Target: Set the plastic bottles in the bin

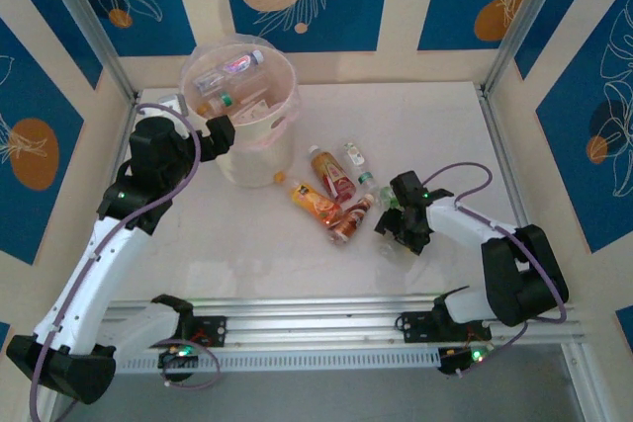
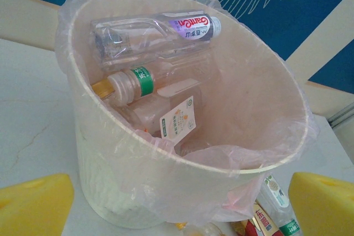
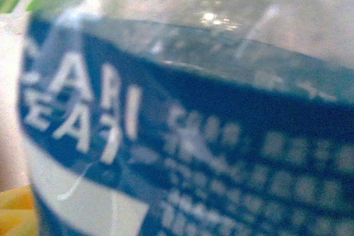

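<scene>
At the bin (image 1: 247, 167) rim, left fingers (image 2: 33, 203) spread wide, right fingers (image 3: 10, 214) against blue-labelled bottle (image 3: 177, 136), grip unclear, open table (image 1: 435, 126) beyond.

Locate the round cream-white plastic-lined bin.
The bin stands far-left on the table in the top view, beside the left gripper, loose plastic bottles to its right.
</scene>
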Controlling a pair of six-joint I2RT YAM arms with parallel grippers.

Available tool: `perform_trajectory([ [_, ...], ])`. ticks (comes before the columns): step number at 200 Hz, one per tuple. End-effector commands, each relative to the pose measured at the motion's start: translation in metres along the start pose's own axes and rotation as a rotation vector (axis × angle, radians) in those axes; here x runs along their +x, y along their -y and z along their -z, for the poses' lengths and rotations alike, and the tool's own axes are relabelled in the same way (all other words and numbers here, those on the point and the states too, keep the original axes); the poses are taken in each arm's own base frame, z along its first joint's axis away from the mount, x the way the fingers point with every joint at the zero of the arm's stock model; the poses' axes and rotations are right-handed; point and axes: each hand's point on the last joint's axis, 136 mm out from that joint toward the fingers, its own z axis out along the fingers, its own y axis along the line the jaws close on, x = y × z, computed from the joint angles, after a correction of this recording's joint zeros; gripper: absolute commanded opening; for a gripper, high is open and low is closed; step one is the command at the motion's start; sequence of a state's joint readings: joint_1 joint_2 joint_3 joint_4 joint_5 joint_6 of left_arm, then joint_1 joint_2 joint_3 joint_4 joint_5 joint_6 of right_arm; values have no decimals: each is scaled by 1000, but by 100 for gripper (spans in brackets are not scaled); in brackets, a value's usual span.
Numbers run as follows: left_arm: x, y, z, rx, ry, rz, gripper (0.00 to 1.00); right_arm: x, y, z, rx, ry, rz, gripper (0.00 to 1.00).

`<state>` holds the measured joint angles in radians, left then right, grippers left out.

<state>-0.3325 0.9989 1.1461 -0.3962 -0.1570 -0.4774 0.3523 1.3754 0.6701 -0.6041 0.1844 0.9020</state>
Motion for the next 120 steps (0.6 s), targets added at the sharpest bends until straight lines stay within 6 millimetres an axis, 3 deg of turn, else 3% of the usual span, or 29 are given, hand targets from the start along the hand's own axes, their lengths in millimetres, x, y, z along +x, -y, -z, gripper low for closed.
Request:
perform_trajectory([
  [1, -6, 9, 1, 38, 17, 18, 100, 7, 3, -6, 17, -29, -12, 68],
  [34, -7, 11, 2, 45, 19, 17, 100, 4, 10, 11, 36, 21, -10, 60],
  [70, -7, 14, 1, 51, -6, 16, 99, -7, 13, 52, 33, 141, 36, 56],
  [120, -4, 39, -9, 162, -65, 20, 99, -16, -33, 132, -214, 391, 264, 53],
])
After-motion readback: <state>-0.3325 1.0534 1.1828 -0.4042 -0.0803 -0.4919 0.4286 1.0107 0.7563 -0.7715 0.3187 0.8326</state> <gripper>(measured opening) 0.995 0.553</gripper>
